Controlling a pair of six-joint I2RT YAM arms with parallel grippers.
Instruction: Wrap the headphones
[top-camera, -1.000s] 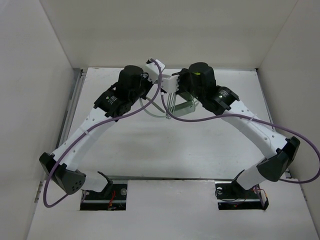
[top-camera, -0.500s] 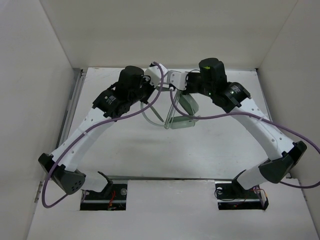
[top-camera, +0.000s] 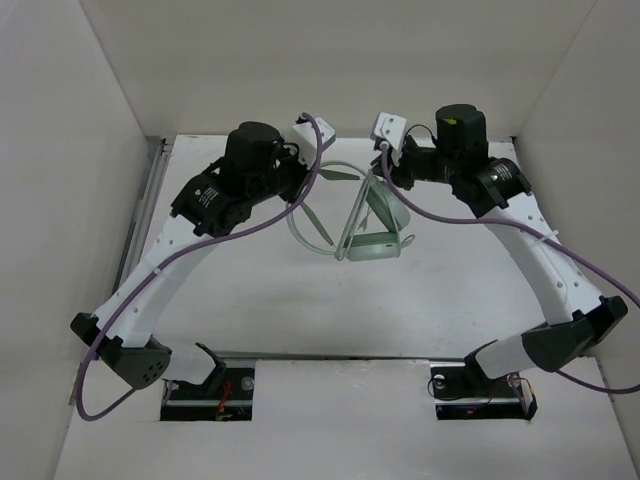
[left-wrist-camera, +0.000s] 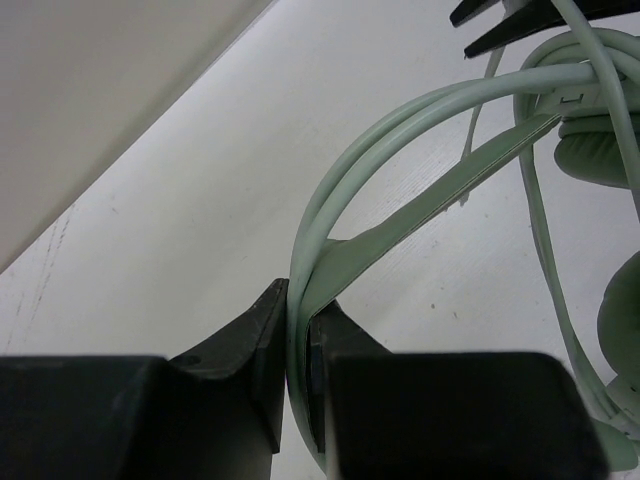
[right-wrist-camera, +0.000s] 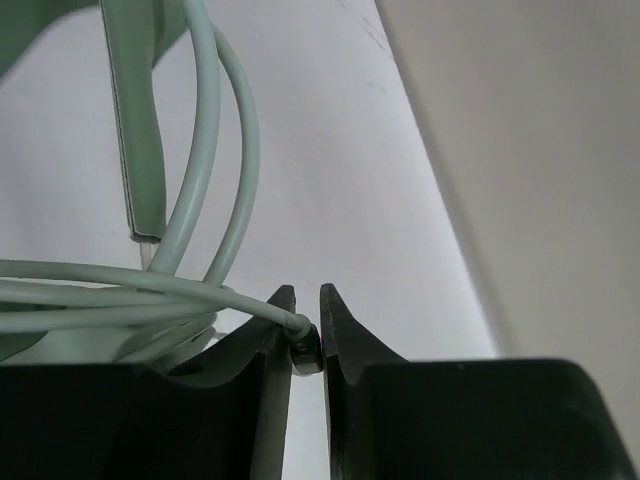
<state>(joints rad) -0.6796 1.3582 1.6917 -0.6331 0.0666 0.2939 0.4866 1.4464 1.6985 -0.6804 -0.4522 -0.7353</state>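
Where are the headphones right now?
Top view: headphones at the middle back of the table; left fingers pinch the headband, right fingers the cable.

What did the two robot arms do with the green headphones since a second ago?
The left pincer moved slightly right, the right pincer turned and moved a little forward. The headphones got stretched open between them. Now the left one is shut on the headband and the right one on the cable. The headphones stayed at the back of the table.
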